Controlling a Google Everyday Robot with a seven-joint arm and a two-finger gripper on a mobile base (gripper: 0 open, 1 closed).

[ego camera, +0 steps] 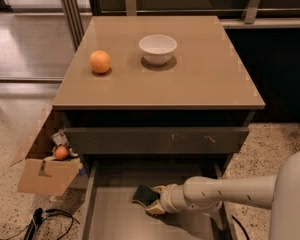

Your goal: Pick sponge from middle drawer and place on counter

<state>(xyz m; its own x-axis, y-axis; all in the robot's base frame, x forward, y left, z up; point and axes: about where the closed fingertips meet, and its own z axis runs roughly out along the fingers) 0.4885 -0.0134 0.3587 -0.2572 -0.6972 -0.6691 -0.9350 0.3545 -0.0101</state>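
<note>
The sponge point(144, 194), dark green on top with a tan layer below, lies on the grey floor of the open middle drawer point(115, 219) near its back. My gripper point(156, 201) reaches in from the right on a white arm, low in the drawer and right at the sponge's right end, touching or overlapping it. The tan counter point(200, 79) tops the cabinet above.
An orange point(100, 62) and a white bowl point(158, 48) stand on the counter. The dark upper drawer front point(155, 140) overhangs the open drawer's back. A cardboard box point(47, 171) with small items and cables sits on the floor at left.
</note>
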